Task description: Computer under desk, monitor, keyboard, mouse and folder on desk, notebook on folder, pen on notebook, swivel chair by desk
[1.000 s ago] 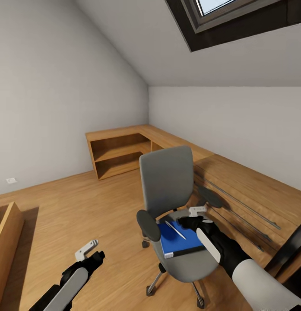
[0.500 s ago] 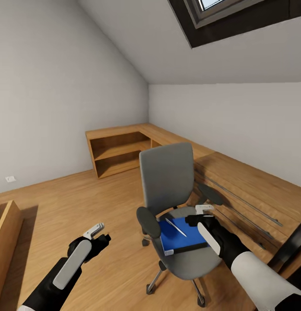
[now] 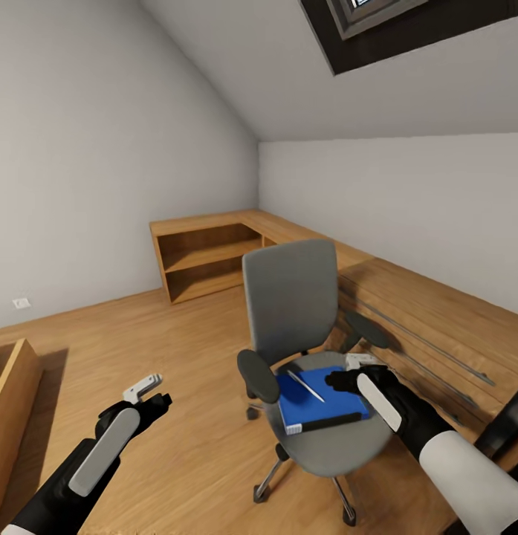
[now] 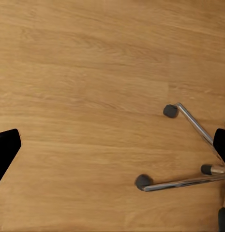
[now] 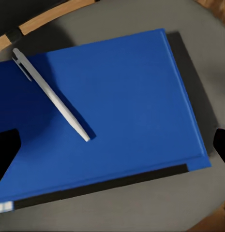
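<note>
While both arms hang low, the black left gripper [image 3: 143, 391] sits with fingers spread wide over bare light-brown wooden floorboards [image 4: 83, 96], nothing between them. Right gripper [image 3: 357, 369] hovers just above the bright blue flat folder [image 3: 318, 397], fingers open too, not touching it far as I can tell. That folder has a dark spine edge and lies on the seat of the grey swivel chair with black armrests [image 3: 292, 312]. Slim silver-grey pen [image 5: 52, 95] rests diagonally on top. Behind it, a long low wooden desk with open shelves [image 3: 214, 245] runs along the wall.
</note>
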Tool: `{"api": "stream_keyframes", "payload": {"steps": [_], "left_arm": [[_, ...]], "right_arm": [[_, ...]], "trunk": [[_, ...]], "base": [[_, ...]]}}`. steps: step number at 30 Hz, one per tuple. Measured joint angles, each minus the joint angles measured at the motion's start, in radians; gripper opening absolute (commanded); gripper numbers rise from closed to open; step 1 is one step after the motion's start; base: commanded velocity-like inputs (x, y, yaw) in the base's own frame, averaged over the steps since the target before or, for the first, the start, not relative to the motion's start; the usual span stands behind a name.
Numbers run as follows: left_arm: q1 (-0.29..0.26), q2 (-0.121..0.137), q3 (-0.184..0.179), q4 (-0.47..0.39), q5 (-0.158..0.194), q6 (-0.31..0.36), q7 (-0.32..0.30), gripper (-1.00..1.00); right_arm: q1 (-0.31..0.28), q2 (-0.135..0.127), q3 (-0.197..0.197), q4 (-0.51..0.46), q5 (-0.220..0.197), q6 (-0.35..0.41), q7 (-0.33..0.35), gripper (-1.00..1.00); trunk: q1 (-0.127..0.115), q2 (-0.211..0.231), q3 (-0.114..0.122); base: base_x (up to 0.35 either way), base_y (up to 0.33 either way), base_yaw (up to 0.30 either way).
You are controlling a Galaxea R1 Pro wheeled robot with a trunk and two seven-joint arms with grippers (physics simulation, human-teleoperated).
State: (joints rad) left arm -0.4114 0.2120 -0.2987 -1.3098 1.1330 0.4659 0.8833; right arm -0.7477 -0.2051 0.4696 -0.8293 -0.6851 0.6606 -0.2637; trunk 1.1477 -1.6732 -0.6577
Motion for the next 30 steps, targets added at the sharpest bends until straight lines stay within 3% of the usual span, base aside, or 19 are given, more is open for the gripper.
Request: {"api": "stream_keyframes", "payload": {"steps": [11, 24, 27, 30], "left_arm": [[0.0, -0.003, -0.022, -0.01, 0.0, -0.002, 0.001, 1.0], [0.0, -0.003, -0.038, -0.011, 0.002, 0.0, 0.001, 1.0], [0.0, -0.003, -0.038, -0.01, 0.002, 0.001, -0.001, 1.0], [0.0, -0.003, -0.038, -0.009, 0.003, 0.001, -0.002, 1.0]], "right_arm": [[0.0, -0.004, 0.003, -0.007, -0.013, 0.008, 0.001, 1.0], [0.003, -0.01, 0.006, -0.006, -0.005, 0.006, 0.061, 1.0], [0.003, -0.037, 0.006, -0.006, -0.003, 0.003, 0.16, 1.0], [0.003, -0.047, 0.006, -0.006, -0.004, 0.001, 0.198, 1.0]], "trunk": [[0.042, -0.077, -0.038], [0.092, -0.168, -0.079], [0.092, -0.168, -0.079], [0.092, -0.168, -0.079]], "base": [[0.0, 0.0, 0.077], [0.0, 0.0, 0.0], [0.0, 0.0, 0.0], [0.0, 0.0, 0.0]]}}
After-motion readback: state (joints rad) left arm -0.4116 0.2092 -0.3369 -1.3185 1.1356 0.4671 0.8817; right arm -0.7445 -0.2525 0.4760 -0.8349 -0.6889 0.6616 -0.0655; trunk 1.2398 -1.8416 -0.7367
